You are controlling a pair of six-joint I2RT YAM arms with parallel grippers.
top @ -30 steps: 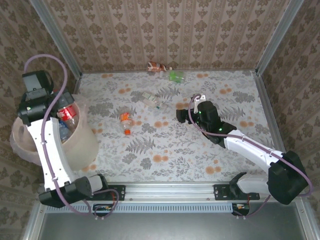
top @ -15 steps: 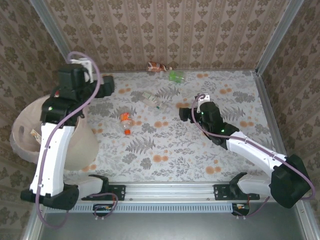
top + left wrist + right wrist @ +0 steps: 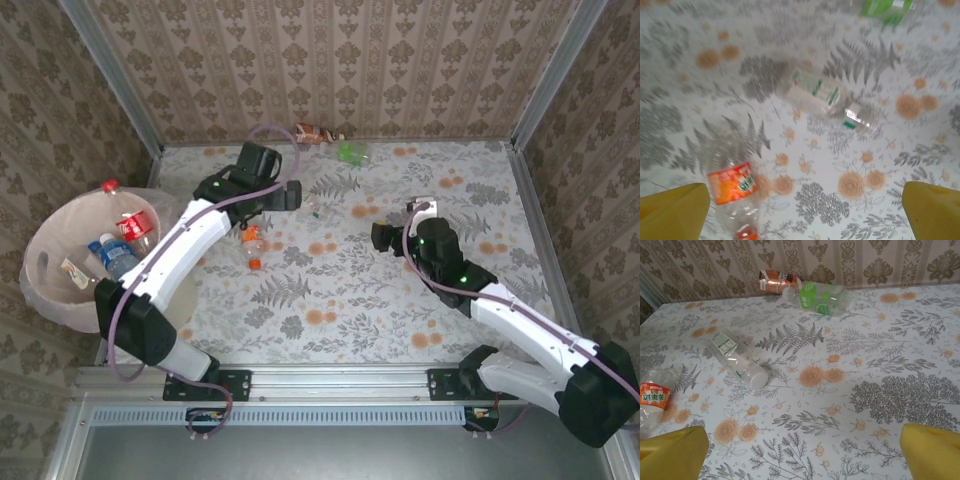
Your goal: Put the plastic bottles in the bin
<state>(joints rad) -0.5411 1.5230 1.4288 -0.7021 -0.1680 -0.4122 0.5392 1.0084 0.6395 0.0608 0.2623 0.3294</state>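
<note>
Four plastic bottles lie on the floral table. An orange-label one (image 3: 250, 245) (image 3: 732, 187) is left of centre. A clear white-label one (image 3: 314, 208) (image 3: 827, 97) (image 3: 735, 360) lies just behind it. A green one (image 3: 352, 152) (image 3: 820, 297) and a brown one (image 3: 312, 133) (image 3: 775, 282) rest by the back wall. The bin (image 3: 45, 290) at far left holds red- and blue-label bottles. My left gripper (image 3: 290, 195) (image 3: 802, 215) hovers open over the white-label and orange-label bottles. My right gripper (image 3: 378, 237) (image 3: 802, 455) is open, high over bare table at centre right.
Patterned walls and metal posts close in the table at the back and sides. The left arm stretches diagonally from its base past the bin's rim. A red cap (image 3: 108, 185) shows at the bin's far edge.
The left arm has swung from over the bin to the right, out above the bottles at the table's middle. The right gripper has drawn back slightly to the right. Both stay open.
</note>
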